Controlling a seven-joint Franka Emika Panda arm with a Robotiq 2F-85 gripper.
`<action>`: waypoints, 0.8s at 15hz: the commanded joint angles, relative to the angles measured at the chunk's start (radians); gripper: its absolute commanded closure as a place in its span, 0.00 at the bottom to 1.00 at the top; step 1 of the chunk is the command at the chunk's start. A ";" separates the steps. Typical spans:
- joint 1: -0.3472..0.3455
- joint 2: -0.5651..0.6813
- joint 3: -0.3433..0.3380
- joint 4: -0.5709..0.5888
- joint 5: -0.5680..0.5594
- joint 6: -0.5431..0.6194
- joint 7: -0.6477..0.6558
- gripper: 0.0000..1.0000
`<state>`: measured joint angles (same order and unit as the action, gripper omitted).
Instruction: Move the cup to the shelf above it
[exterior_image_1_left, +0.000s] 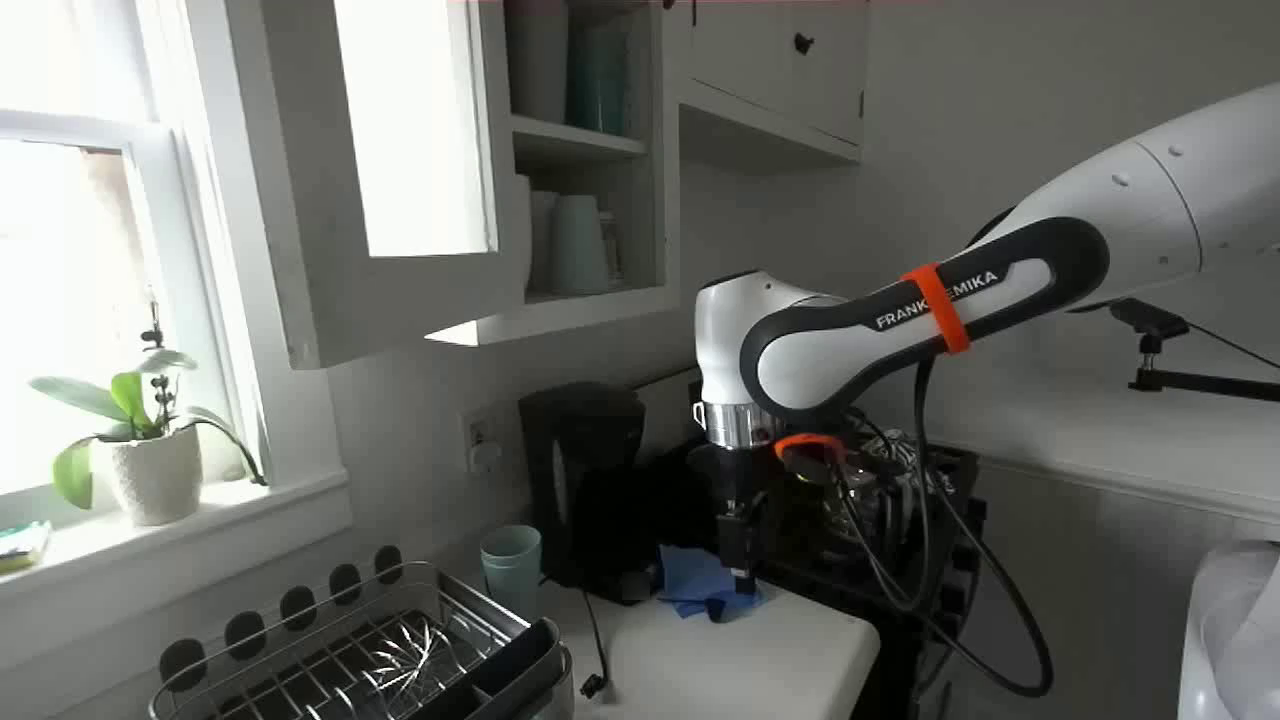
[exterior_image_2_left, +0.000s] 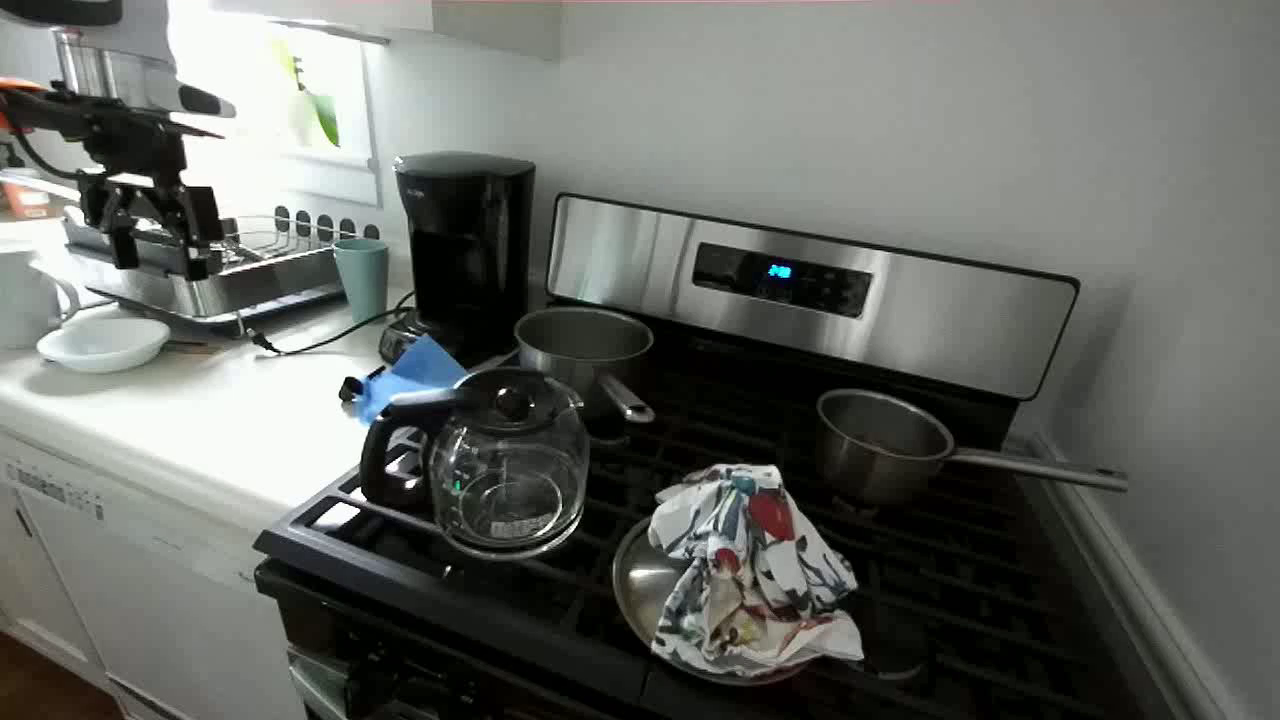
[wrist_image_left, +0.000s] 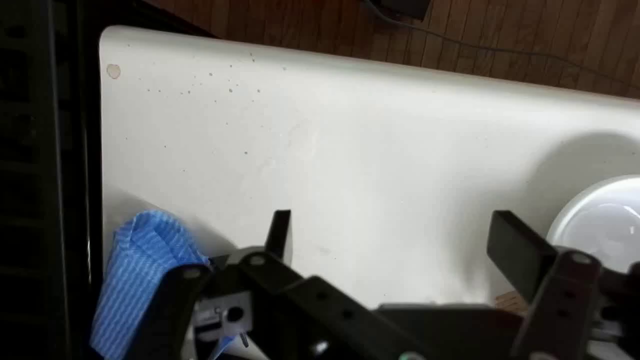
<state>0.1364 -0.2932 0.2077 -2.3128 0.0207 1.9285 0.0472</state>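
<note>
While the gripper (wrist_image_left: 394, 232) hangs above the counter (wrist_image_left: 360, 145), its empty fingers (wrist_image_left: 517, 247) stand wide apart.

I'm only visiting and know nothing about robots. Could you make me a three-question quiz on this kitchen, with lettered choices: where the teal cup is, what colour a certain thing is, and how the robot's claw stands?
1. Where is the teal cup?
A) On the stove
B) On the counter, between the dish rack and the coffee maker
C) On the window sill

2. What colour is the cloth nearest the coffee maker?
A) Blue
B) Green
C) Orange

3. How does the gripper, the robot's claw, stand?
A) Shut on a cup
B) Shut on nothing
C) Open, holding nothing

Right letters:
1. B, as both exterior views show it standing there.
2. A, as it looks blue in all three views.
3. C, as in the wrist view its jaws stand well apart with counter showing between them.
</note>
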 joint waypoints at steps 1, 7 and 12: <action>0.012 0.001 -0.011 0.002 -0.003 -0.002 0.003 0.00; 0.010 -0.015 -0.012 0.010 -0.015 -0.012 -0.002 0.00; -0.011 -0.141 -0.030 0.060 -0.099 0.024 0.004 0.00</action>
<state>0.1325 -0.3456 0.1890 -2.2748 -0.0264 1.9283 0.0461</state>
